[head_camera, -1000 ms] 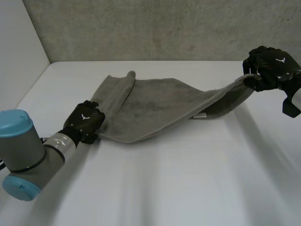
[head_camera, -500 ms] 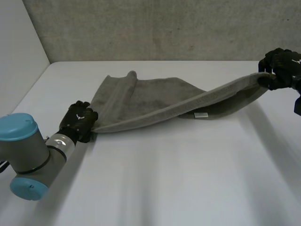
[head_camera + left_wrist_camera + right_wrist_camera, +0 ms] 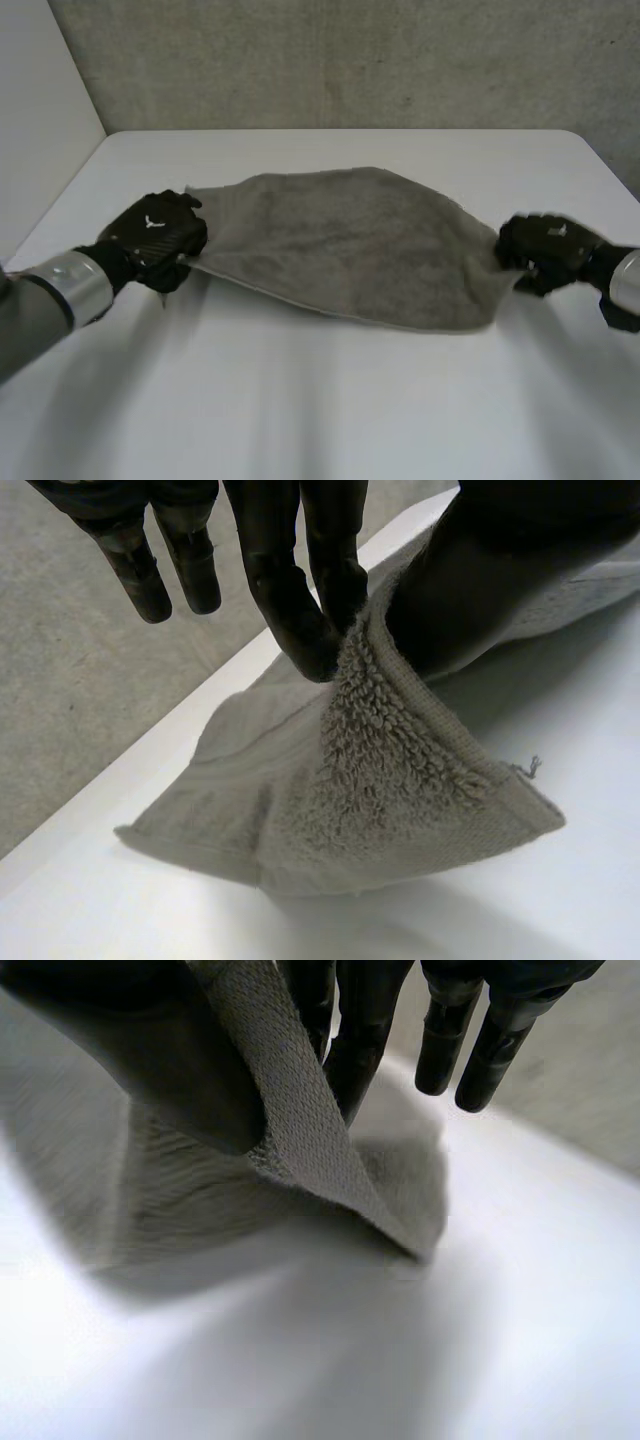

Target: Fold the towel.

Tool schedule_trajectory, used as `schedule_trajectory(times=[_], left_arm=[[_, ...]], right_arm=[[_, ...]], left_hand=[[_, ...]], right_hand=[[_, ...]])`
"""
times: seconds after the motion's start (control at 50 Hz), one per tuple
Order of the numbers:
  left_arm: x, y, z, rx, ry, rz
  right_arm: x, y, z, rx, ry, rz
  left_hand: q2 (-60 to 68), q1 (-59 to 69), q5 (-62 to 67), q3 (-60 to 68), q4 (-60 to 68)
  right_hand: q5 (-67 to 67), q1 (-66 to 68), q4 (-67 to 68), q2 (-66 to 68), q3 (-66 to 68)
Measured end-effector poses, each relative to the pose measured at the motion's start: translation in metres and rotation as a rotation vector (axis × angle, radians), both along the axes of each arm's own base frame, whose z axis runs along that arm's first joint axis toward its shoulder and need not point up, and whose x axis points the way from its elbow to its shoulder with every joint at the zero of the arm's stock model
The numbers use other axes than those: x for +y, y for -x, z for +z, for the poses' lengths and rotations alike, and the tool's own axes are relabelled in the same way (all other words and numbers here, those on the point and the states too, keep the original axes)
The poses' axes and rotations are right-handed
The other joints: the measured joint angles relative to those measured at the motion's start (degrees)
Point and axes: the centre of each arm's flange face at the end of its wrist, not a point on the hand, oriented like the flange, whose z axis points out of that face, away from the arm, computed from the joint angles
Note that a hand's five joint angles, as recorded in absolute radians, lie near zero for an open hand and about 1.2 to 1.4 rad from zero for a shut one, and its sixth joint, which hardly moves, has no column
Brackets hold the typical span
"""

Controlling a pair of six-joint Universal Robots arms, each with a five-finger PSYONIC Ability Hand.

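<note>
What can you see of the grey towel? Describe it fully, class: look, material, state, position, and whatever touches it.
The towel is grey, thick looped terry, with a flatter hemmed band along its edge and a loose thread at one corner. It stretches across the middle of the white table, rumpled rather than flat. The left hand pinches the corner of one end between fingers and thumb, holding it raised. The right hand pinches the opposite end the same way.

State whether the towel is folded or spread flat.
Loosely folded over: the towel lies doubled between the left hand and right hand, each pinching one end.
</note>
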Motion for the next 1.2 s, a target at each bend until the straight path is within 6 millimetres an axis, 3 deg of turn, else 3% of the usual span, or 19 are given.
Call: schedule_trajectory(times=[0.08, 0.16, 0.22, 0.3, 0.36, 0.4, 0.46, 0.5, 0.56, 0.64, 0.7, 0.78, 0.94, 1.1, 1.2], left_arm=[[0.002, -0.009, 0.018, -0.046, -0.026, -0.011], [0.0, -0.017, 0.029, -0.126, -0.026, -0.019], [-0.011, -0.02, 0.033, -0.193, -0.007, -0.021], [-0.042, -0.017, 0.033, -0.246, 0.069, 0.006], [-0.073, -0.006, 0.036, -0.248, 0.201, 0.029], [-0.1, 0.009, 0.047, -0.218, 0.37, 0.054], [-0.129, 0.026, 0.075, -0.141, 0.614, 0.097], [-0.143, 0.037, 0.107, -0.048, 0.809, 0.14], [-0.144, 0.042, 0.164, 0.123, 1.036, 0.187], [-0.133, 0.038, 0.208, 0.291, 1.138, 0.189], [-0.127, 0.034, 0.216, 0.345, 1.128, 0.161], [-0.128, 0.029, 0.193, 0.321, 1.038, 0.102], [-0.131, 0.015, 0.097, 0.198, 0.777, 0.039], [-0.12, -0.006, -0.008, 0.054, 0.528, 0.07], [-0.103, -0.011, -0.051, -0.04, 0.434, 0.053]], right_arm=[[0.017, 0.0, -0.006, 0.167, -0.05, 0.093], [0.018, 0.005, -0.004, 0.304, -0.042, 0.13], [0.006, 0.004, 0.004, 0.384, 0.041, 0.134], [-0.021, -0.011, 0.025, 0.424, 0.242, 0.125], [-0.047, -0.028, 0.051, 0.42, 0.456, 0.09], [-0.071, -0.042, 0.083, 0.381, 0.666, 0.024], [-0.096, -0.054, 0.134, 0.27, 0.932, -0.102], [-0.106, -0.057, 0.177, 0.147, 1.109, -0.199], [-0.106, -0.054, 0.23, -0.027, 1.278, -0.293], [-0.099, -0.051, 0.254, -0.111, 1.295, -0.311], [-0.096, -0.052, 0.247, -0.103, 1.222, -0.277], [-0.089, -0.055, 0.217, -0.061, 1.074, -0.185], [-0.072, -0.056, 0.131, -0.006, 0.788, 0.014], [-0.053, -0.043, 0.036, 0.058, 0.535, 0.112], [-0.043, -0.031, 0.002, 0.139, 0.474, 0.123]], left_hand=[[0.0, 0.0, 0.2, 0.0, 0.0], [0.0, 0.0, 0.3, 0.0, 0.0], [0.0, 0.0, 0.3, 0.0, 0.0], [0.0, 0.0, 0.3, 0.0, 0.0], [0.0, 0.0, 0.3, 0.0, 0.0], [0.0, 0.0, 0.3, 0.0, 0.0], [0.0, 0.0, 0.3, 0.0, 0.0], [0.0, 0.1, 0.3, 0.0, 0.0], [0.0, 0.1, 0.3, 0.0, 0.0], [0.0, 0.1, 0.6, 0.0, 0.0], [0.0, 0.1, 0.8, 0.0, 0.0], [0.0, 0.1, 0.8, 0.0, 0.0], [0.1, 0.1, 0.8, 0.0, 0.0], [0.1, 0.1, 0.8, 0.0, 0.0], [0.1, 0.1, 0.8, 0.0, 0.0]], right_hand=[[0.0, 0.0, 0.0, 0.0, 0.0], [0.0, 0.0, 0.0, 0.0, 0.0], [0.0, 0.0, 0.0, 0.0, 0.0], [0.0, 0.0, 0.0, 0.0, 0.0], [0.0, 0.0, 0.0, 0.0, 0.0], [0.0, 0.0, 0.0, 0.0, 0.0], [0.0, 0.0, 0.0, 0.0, 0.0], [0.0, 0.0, 0.0, 0.0, 0.0], [0.0, 0.0, 0.0, 0.0, 0.0], [0.0, 0.1, 0.0, 0.0, 0.0], [0.0, 0.1, 0.0, 0.0, 0.0], [0.0, 0.2, 0.0, 0.0, 0.0], [0.0, 0.3, 0.0, 0.0, 0.0], [0.0, 0.3, 0.0, 0.0, 0.0], [0.0, 0.3, 0.0, 0.0, 0.0]])
